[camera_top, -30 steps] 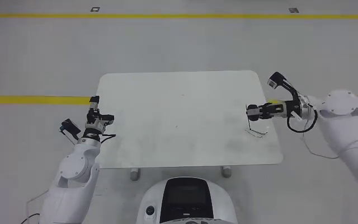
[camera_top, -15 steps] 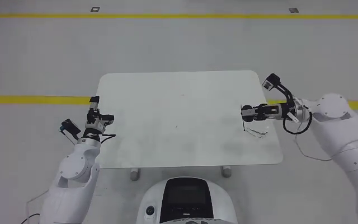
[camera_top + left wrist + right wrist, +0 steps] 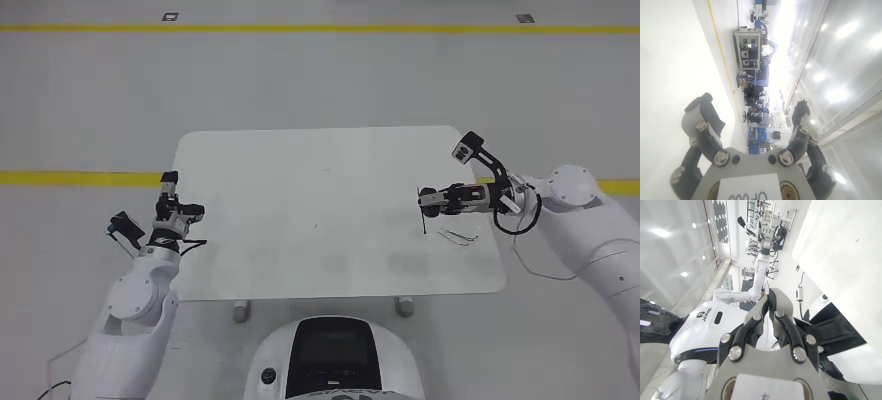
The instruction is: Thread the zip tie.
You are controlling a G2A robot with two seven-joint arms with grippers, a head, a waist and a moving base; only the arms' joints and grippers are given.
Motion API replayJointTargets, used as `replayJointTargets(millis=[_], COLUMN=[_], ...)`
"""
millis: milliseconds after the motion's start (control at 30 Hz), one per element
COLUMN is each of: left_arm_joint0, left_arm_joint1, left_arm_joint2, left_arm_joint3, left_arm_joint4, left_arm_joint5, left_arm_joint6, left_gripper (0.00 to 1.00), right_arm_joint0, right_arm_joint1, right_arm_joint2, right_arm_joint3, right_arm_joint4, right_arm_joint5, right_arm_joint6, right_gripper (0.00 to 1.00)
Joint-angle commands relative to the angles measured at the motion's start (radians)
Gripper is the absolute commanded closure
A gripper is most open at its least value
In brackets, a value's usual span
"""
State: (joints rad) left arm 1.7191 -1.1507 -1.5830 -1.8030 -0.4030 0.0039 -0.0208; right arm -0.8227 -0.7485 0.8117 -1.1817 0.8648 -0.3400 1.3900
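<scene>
In the top view my right gripper (image 3: 425, 197) hovers over the right part of the white table (image 3: 300, 210), shut on a thin black zip tie (image 3: 423, 220) that hangs down from it. The right wrist view shows the gripper (image 3: 769, 295) pressed together, with the tie's dark tip (image 3: 768, 285) sticking out past the fingertips. More thin zip ties (image 3: 458, 235) lie on the table just beside it. My left gripper (image 3: 168, 183) stands at the table's left edge, pointing up; its own view shows the gripper (image 3: 753, 108) open with nothing in it.
The tabletop (image 3: 838, 256) carries nothing besides the loose ties. Its left edge runs next to my left gripper, and grey floor with yellow lines (image 3: 320, 28) surrounds the table.
My right gripper has moved left, further in over the table, carrying the zip tie away from the loose ties. The left arm has stayed still.
</scene>
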Motion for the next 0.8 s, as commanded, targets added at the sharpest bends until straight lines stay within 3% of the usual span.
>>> replayJointTargets(millis=[0, 200, 333, 433, 767], left_arm_joint0=[-0.014, -0.076, -0.138, -0.166, -0.167], left_arm_joint1=[0.000, 0.001, -0.006, -0.011, -0.012], left_arm_joint2=[0.024, 0.130, 0.229, 0.290, 0.300], left_arm_joint3=[-0.005, -0.032, -0.038, -0.031, -0.028], left_arm_joint4=[0.021, 0.175, 0.273, 0.308, 0.316], left_arm_joint5=[0.011, 0.066, 0.098, 0.107, 0.107], left_arm_joint6=[-0.039, -0.139, -0.156, -0.163, -0.162], left_gripper=[0.00, 0.00, 0.00, 0.00, 0.00], right_arm_joint0=[-0.002, -0.042, -0.058, -0.070, -0.072], right_arm_joint1=[0.000, 0.004, 0.005, 0.000, 0.000], right_arm_joint2=[0.000, 0.038, 0.060, 0.066, 0.066], right_arm_joint3=[-0.001, 0.031, 0.069, 0.083, 0.079], right_arm_joint4=[-0.001, 0.009, 0.020, 0.023, 0.022], right_arm_joint5=[0.001, 0.001, 0.022, 0.032, 0.033], right_arm_joint6=[-0.007, 0.000, -0.002, -0.014, -0.019], right_gripper=[1.00, 1.00, 1.00, 1.00, 1.00])
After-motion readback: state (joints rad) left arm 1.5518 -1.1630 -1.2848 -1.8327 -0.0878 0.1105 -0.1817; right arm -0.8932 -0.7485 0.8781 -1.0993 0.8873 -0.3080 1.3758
